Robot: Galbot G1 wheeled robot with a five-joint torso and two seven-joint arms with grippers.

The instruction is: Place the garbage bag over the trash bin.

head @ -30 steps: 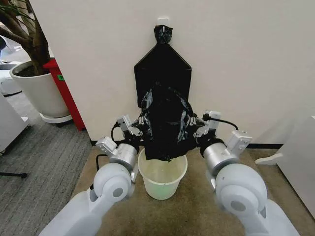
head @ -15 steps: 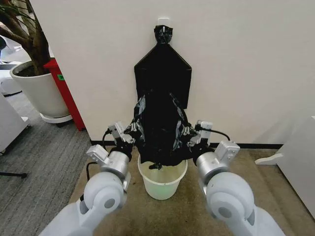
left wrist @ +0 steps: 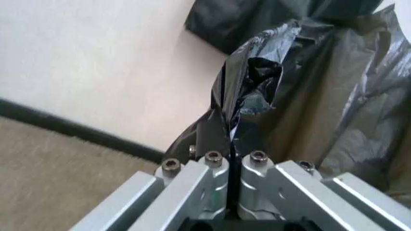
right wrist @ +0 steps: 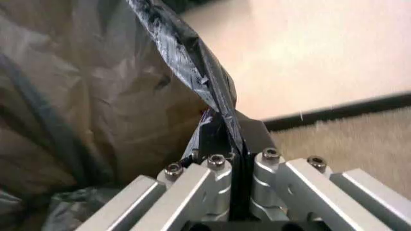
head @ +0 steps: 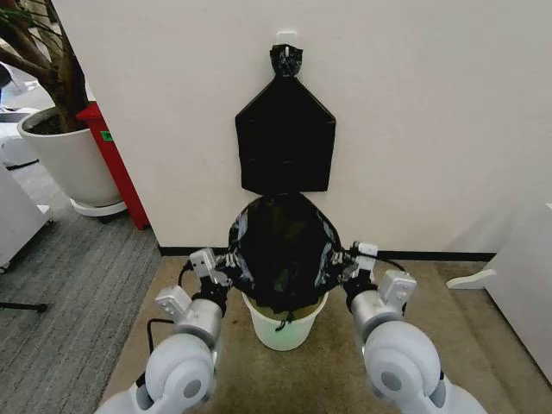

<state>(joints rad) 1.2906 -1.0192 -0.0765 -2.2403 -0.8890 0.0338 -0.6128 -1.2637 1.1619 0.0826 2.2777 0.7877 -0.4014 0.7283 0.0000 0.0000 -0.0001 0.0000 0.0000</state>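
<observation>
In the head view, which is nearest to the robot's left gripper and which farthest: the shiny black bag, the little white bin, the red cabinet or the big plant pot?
From the left gripper:
1. Garbage bag: pinched in its fingers, spread between both grippers.
2. Trash bin: just beside and below, under the bag.
3. Red cabinet: against the wall, to the robot's left.
4. Plant pot: beyond the cabinet, farther left.

The stretched garbage bag (head: 283,250) blankets the trash bin (head: 285,328), blocking the way down into its mouth. The left claw (head: 226,278) and right claw (head: 341,272), clamped on the bag's edges, crowd both flanks. The wall (head: 414,129) closes the far side; bare carpet (head: 328,379) lies near.
</observation>
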